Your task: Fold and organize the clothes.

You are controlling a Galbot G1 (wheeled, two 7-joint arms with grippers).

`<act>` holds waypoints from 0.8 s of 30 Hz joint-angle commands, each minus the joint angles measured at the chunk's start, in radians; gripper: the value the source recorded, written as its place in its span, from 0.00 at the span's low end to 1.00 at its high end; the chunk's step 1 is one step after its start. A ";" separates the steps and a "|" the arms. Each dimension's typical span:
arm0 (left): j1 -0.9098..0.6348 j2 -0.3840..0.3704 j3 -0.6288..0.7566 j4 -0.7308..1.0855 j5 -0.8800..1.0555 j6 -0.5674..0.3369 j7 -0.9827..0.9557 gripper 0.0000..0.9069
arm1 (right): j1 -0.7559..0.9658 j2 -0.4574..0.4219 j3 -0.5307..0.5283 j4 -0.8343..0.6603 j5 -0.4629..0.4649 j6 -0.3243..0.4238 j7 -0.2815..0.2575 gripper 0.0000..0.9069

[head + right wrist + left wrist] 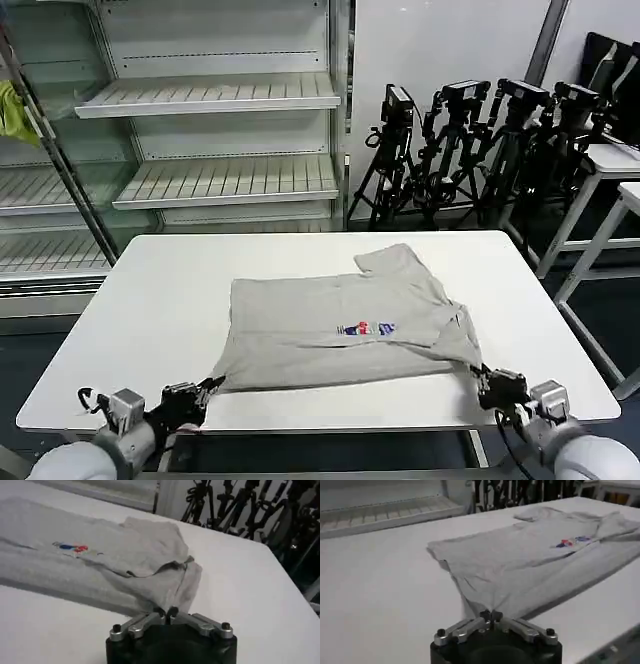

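A light heather-grey T-shirt (340,325) lies partly folded on the white table (150,300), its small multicoloured chest print (367,328) facing up and one sleeve (390,260) sticking out toward the far side. My left gripper (207,385) is at the shirt's near left corner, shut on the cloth (491,614). My right gripper (478,378) is at the near right corner, shut on the fabric there (166,611). In the left wrist view the T-shirt (530,560) spreads away from the jaws; the right wrist view has the T-shirt (100,565) bunched into a fold near the gripper.
Empty white shelving (215,95) stands behind the table, with a yellow-green cloth (14,112) at the far left. Camera tripods (480,130) cluster at the back right, beside other white tables (615,180). Bare tabletop surrounds the shirt on all sides.
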 commanded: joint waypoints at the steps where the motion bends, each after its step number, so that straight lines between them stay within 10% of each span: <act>1: 0.230 0.035 -0.131 -0.106 0.004 0.005 -0.007 0.06 | -0.324 -0.034 0.257 0.071 0.000 -0.002 -0.002 0.00; 6: 0.212 0.019 -0.116 -0.099 0.024 0.000 -0.008 0.08 | -0.326 -0.021 0.259 0.082 -0.012 -0.015 0.001 0.00; 7: 0.205 0.016 -0.111 -0.097 0.027 0.001 -0.011 0.19 | -0.326 -0.020 0.257 0.083 -0.013 -0.020 0.002 0.90; 8: 0.197 0.013 -0.108 -0.096 0.028 0.004 -0.013 0.19 | -0.324 -0.018 0.252 0.091 -0.018 -0.027 0.006 1.00; 9: 0.194 0.012 -0.108 -0.096 0.028 0.005 -0.017 1.00 | -0.322 -0.017 0.250 0.094 -0.019 -0.033 0.008 1.00; 24: 0.062 -0.023 -0.139 -0.099 0.044 -0.006 -0.030 1.00 | -0.185 -0.010 0.287 0.142 0.061 -0.061 0.054 1.00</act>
